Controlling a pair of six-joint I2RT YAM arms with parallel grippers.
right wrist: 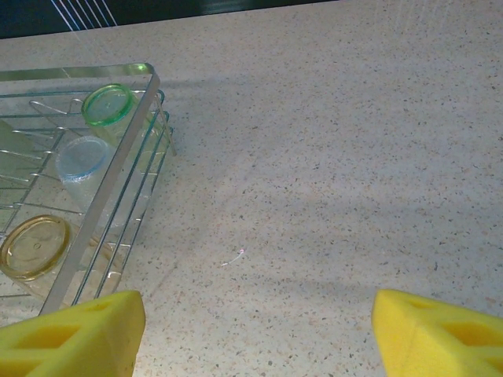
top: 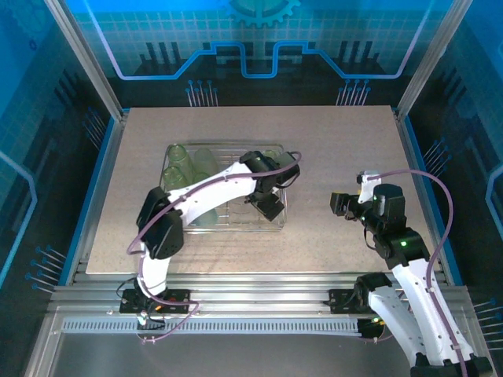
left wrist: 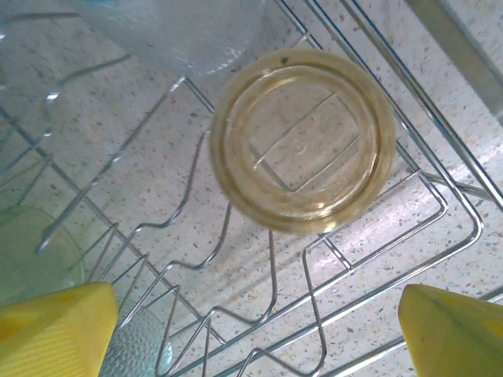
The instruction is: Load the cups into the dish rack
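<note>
Right claw (right wrist: pixel 255 338) is spread above the surface (right wrist: pixel 330 157). At its ten o'clock the dish rack (right wrist: pixel 102 188) holds several cups, among them a green cup (right wrist: pixel 110 104), a pale blue cup (right wrist: pixel 82 157), an amber cup (right wrist: pixel 33 247). Left claw (left wrist: pixel 251 334), also spread, hangs over the rack with the amber cup at its twelve o'clock.

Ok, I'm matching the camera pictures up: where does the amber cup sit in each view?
Top external: hidden under the left tool, at the dish rack's right end.
Left wrist: amber cup at centre frame, on the rack wires.
Right wrist: lower left, just inside the rack's rail.
Shared landmark: the rack's right-hand rail, with the clear cup beside it.
</note>
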